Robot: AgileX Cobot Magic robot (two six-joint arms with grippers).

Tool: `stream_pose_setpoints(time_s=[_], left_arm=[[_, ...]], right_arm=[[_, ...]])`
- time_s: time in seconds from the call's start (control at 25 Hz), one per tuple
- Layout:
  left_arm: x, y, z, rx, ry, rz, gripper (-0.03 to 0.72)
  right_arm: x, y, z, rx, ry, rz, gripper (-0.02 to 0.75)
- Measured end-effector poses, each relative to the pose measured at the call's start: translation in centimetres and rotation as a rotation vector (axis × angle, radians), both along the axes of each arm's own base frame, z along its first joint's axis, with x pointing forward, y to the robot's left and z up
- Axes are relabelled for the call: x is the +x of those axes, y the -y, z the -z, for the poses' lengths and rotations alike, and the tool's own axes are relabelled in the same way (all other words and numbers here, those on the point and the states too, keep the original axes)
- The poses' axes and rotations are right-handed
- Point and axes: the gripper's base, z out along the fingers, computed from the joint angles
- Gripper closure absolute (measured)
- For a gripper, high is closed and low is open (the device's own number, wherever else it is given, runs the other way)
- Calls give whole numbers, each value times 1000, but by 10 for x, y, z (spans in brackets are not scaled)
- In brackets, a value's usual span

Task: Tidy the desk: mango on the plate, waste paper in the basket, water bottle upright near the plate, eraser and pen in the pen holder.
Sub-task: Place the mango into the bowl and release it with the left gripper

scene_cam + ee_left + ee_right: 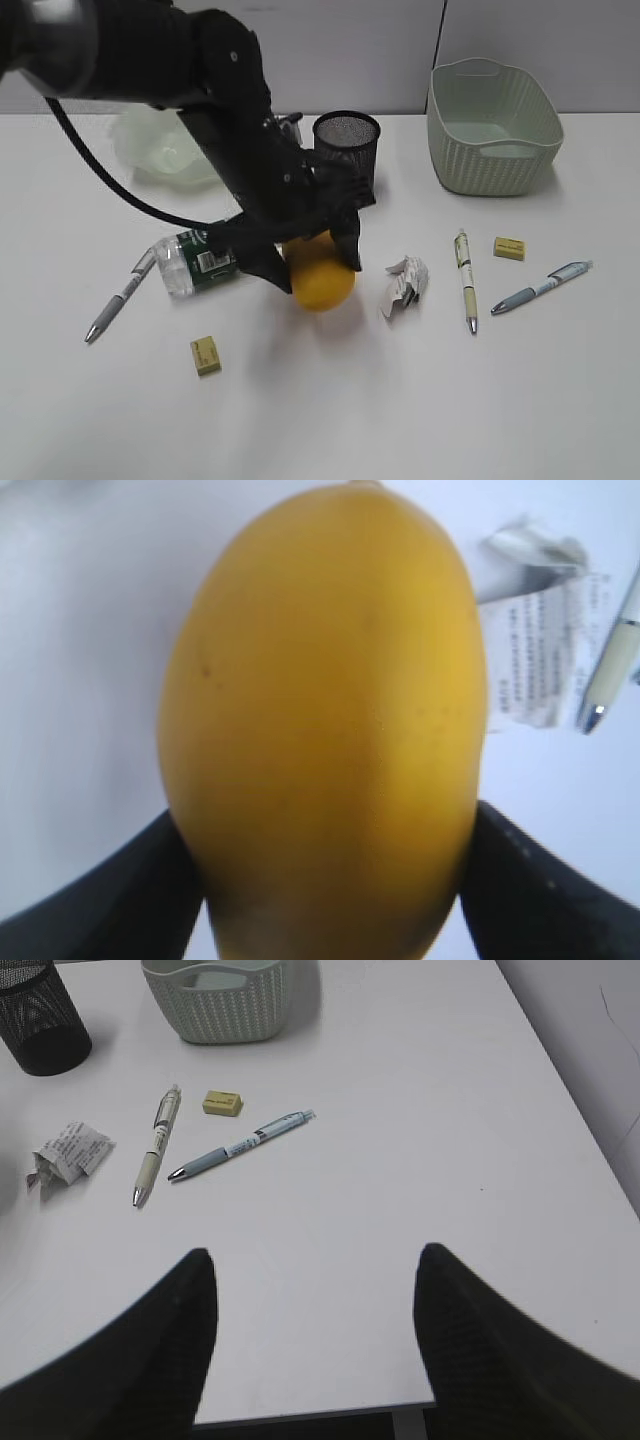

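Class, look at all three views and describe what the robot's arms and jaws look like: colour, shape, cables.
The left arm is bulky matte black with a grey band near the top and a black cable looping beneath. Both grippers' jaws are black, broad and tapering, textured in the right wrist view.

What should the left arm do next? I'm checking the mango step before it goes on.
Probably lift the mango straight up, then carry it back-left to the plate. The left gripper has a finger on each side of the fruit, which fills the left wrist view, and the bottle lies close beside it, so sliding could knock it.
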Motion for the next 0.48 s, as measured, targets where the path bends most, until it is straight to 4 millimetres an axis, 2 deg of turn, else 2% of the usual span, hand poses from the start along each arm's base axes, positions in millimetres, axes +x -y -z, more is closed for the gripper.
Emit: stream_pose_setpoints(time_s=[0.16, 0.28, 0.48], left_arm=[[0, -7, -30, -42, 81, 9, 126], [7, -22, -51, -74, 143, -17, 126], [39, -73, -80, -94, 243, -110, 126]], right_arm=[[0, 0, 0, 0, 0, 0, 243], [0, 0, 0, 0, 0, 0, 243], [0, 0, 0, 0, 0, 0, 243]])
